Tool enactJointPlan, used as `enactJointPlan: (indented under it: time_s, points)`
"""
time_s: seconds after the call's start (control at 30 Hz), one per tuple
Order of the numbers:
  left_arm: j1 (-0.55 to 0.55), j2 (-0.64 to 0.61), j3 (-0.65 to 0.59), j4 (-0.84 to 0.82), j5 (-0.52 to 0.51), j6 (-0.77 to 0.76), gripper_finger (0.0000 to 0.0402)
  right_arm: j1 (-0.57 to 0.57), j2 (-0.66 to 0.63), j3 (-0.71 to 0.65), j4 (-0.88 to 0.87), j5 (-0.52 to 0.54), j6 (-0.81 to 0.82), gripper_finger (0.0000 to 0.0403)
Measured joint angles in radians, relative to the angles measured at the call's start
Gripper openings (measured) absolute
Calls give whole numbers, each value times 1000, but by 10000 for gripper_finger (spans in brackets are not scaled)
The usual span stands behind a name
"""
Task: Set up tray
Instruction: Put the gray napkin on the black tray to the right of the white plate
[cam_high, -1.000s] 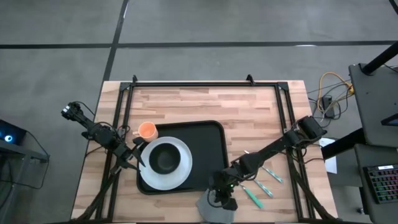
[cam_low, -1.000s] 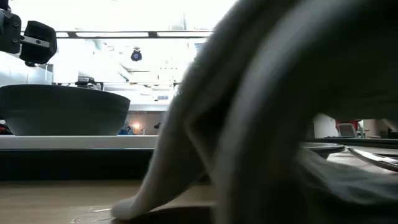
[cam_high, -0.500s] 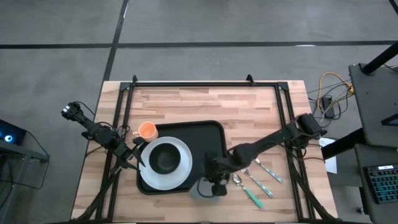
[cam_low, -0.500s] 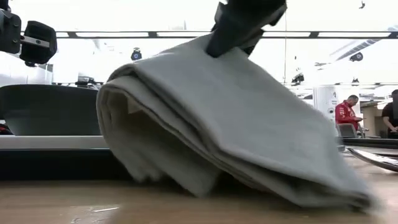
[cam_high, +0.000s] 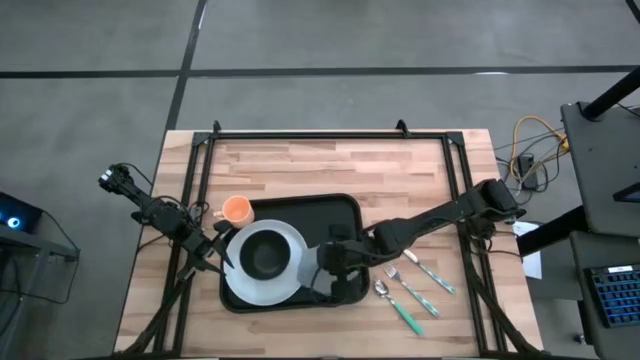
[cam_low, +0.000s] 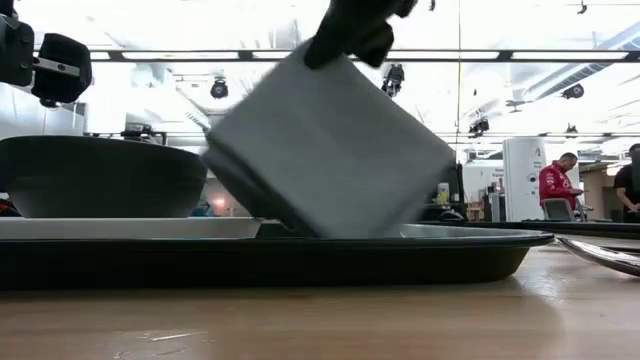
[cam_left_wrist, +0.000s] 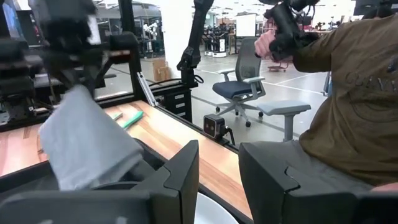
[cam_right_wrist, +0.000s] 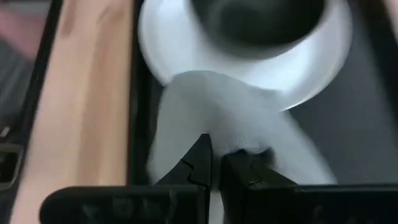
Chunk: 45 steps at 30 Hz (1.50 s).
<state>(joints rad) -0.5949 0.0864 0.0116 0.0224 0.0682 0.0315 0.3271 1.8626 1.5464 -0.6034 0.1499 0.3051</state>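
The black tray (cam_high: 340, 215) lies in the middle of the table, with a white plate (cam_high: 290, 275) and a black bowl (cam_high: 265, 258) on its left part. My right gripper (cam_high: 338, 258) hangs over the tray's right part, shut on a grey folded napkin (cam_low: 330, 150). The napkin's lower edge (cam_low: 320, 228) dips behind the tray rim (cam_low: 450, 240); whether it touches the tray floor is hidden. My left gripper (cam_left_wrist: 217, 180) is open beside the plate's left rim and touches nothing that I can see. My right gripper pinches the napkin between its two fingers at an upper corner fold (cam_right_wrist: 239, 142), coming from above and slanting in from the table's right. Several layers are bunched there. The napkin hangs tilted below the fingers (cam_low: 345, 40) over the tray.
An orange cup (cam_high: 237, 210) stands in the tray's far left corner. A spoon, a fork and green-handled cutlery (cam_high: 405, 295) lie to the right of the tray. A person (cam_left_wrist: 348, 93) sits beyond the table's near edge; more people stand far off (cam_low: 558, 185).
My right gripper has carried the napkin from the table's near edge up and toward the far edge and a little left, over the tray's near rim. The napkin, half a second ago trailing on the wood, is now lifted off the table and hangs over the tray.
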Motion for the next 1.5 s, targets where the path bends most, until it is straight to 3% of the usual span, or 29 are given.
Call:
enactJointPlan:
  time_s: [0.17,0.47,0.83,1.1,1.5]
  points:
    - [0,0,0,0,0,0,96,-11,-43,2,-31,167,80,8]
    - [0,0,0,0,0,0,96,-68,-54,-15,-32,15,286,8]
    - [0,0,0,0,0,0,96,-106,-78,-13,-21,-19,303,8]
    - [0,0,0,0,0,0,96,-141,-63,-107,-13,-73,347,8]
    - [0,-1,0,0,0,0,96,-251,-63,-239,-45,-50,282,8]
